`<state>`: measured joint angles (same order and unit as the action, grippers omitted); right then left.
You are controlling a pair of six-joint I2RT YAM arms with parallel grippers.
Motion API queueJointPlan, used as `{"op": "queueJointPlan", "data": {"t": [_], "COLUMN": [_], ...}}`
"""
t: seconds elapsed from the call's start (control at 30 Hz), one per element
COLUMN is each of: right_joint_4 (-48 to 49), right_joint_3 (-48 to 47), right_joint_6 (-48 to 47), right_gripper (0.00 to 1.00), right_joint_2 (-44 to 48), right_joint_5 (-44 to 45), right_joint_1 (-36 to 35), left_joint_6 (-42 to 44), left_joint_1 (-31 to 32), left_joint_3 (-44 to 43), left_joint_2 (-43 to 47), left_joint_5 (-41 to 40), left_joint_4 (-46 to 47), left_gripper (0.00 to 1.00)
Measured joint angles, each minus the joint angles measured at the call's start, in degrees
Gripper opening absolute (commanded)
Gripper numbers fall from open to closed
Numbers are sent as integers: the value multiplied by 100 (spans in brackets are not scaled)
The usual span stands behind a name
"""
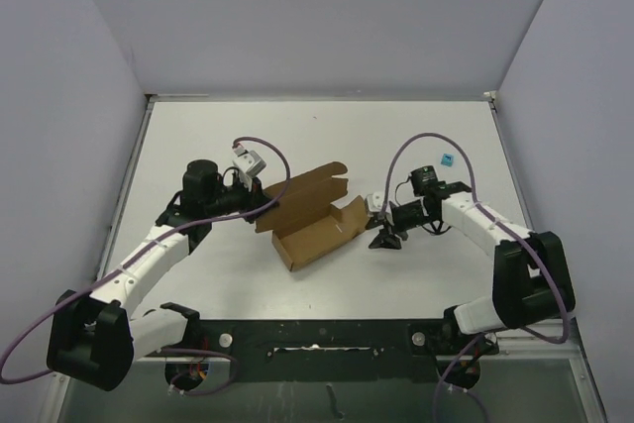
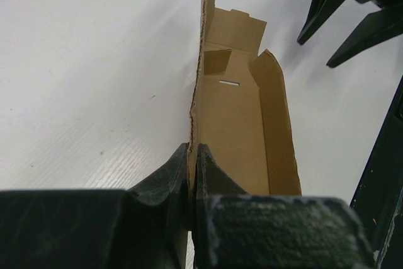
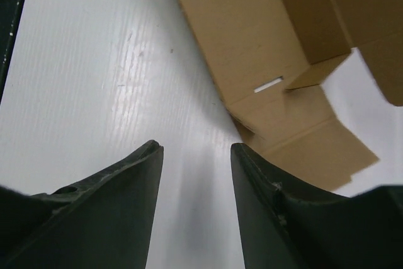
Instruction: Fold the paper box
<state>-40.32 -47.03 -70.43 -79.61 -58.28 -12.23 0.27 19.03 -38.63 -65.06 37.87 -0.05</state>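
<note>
The left gripper (image 1: 264, 207) sits at the left end of the paper box (image 1: 312, 215), its fingers (image 2: 170, 174) pinched tight on the edge of one upright cardboard wall. The box lies partly folded on the white table (image 1: 198, 136), open side up, with its flaps spread and one slit showing. Just beside the box's right end hangs the right gripper (image 3: 196, 146), its fingers parted moderately and holding nothing. A small blue cube (image 1: 447, 158) lies farther right of the box.

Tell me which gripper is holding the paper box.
The left gripper, clamped on the paper box's upright wall; the right gripper stands open and empty.
</note>
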Motion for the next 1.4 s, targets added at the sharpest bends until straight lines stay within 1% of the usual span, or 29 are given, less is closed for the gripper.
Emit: {"op": "queueJointPlan", "data": {"t": [0.1, 0.23, 0.3, 0.4, 0.53, 0.83, 0.93, 1.1, 1.17, 1.3, 1.4], "right_joint_4": [140, 258, 339, 483, 728, 984, 1062, 1163, 1180, 1180, 1180], "right_joint_3": [-59, -136, -153, -212, -433, -520, -522, -529, -538, -540, -538], "right_joint_6": [269, 511, 656, 920, 1244, 1580, 1655, 1727, 1733, 1707, 1670], "right_gripper": [45, 47, 51, 52, 56, 55, 50, 32, 30, 28, 13], "right_joint_2": [-428, -754, -828, -898, -1117, -1300, -1300, -1335, -1381, -1397, -1397], "right_joint_5": [549, 999, 1180, 1421, 1657, 1764, 1770, 1849, 1891, 1937, 1956], "right_joint_1": [-463, -566, -621, -767, -957, -1338, -1438, -1582, -1637, -1676, -1709], "left_joint_6": [-70, -157, -203, -269, -321, -457, -472, -518, -527, -542, -546], "left_joint_1": [0, 0, 0, 0, 0, 0, 0, 0, 0, 0, 0], "left_joint_3": [0, -2, 0, 0, -2, 0, 0, 0, 0, 0, 0], "left_joint_2": [-7, -7, -11, -33, -44, -129, -157, -203, -216, -216, -216], "left_joint_5": [-122, -232, -234, -227, -225, -90, -48, -11, -7, -7, 0], "left_joint_4": [-2, -4, 0, 13, 28, 79, 114, 149, 153, 157, 157], "left_gripper": [0, 0, 0, 0, 0, 0, 0, 0, 0, 0, 0]}}
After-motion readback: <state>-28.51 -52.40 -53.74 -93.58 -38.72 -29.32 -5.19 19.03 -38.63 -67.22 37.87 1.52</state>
